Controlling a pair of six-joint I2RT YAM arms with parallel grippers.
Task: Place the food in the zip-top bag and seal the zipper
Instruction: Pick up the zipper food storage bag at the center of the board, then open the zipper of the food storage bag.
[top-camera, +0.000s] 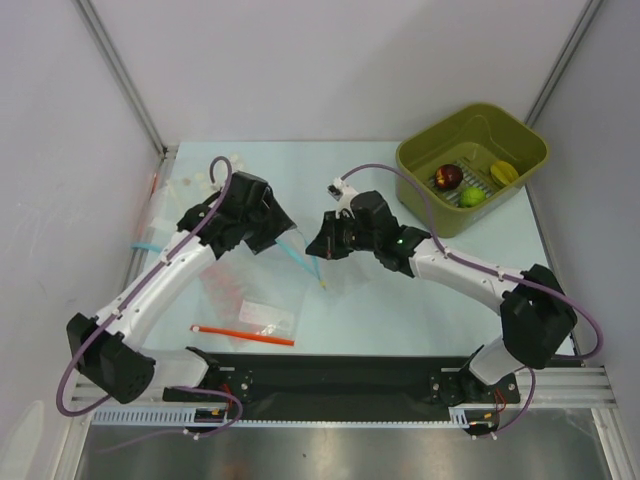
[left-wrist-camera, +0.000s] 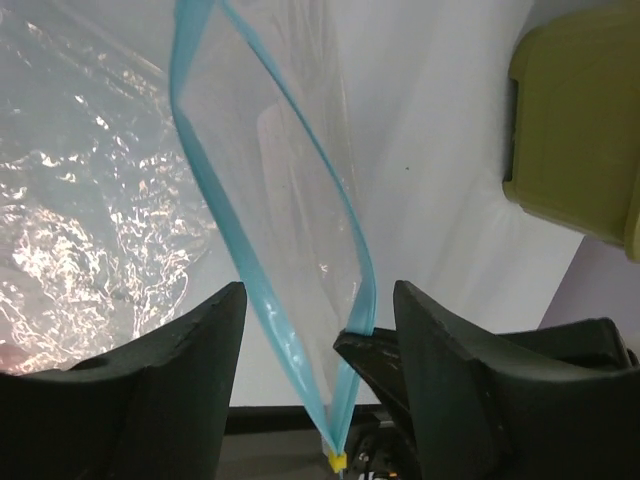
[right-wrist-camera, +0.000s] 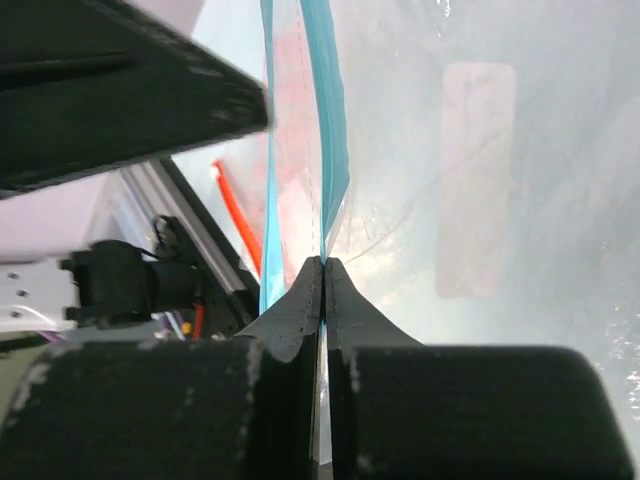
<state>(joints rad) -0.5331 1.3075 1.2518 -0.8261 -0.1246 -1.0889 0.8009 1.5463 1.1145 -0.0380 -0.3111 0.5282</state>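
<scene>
Right tool is pinched shut on the zip-top bag's blue zipper mid-table, left tool open astride its mouth: bag-opening, I'd judge, needing the left to grip next, with the food lying in the olive bin.

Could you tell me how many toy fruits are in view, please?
3, all in the olive-green plastic bin: dark red round fruit at left, bright green round fruit nearest the arms, yellow fruit at right.

Left claw agape, right claw tight.
</scene>
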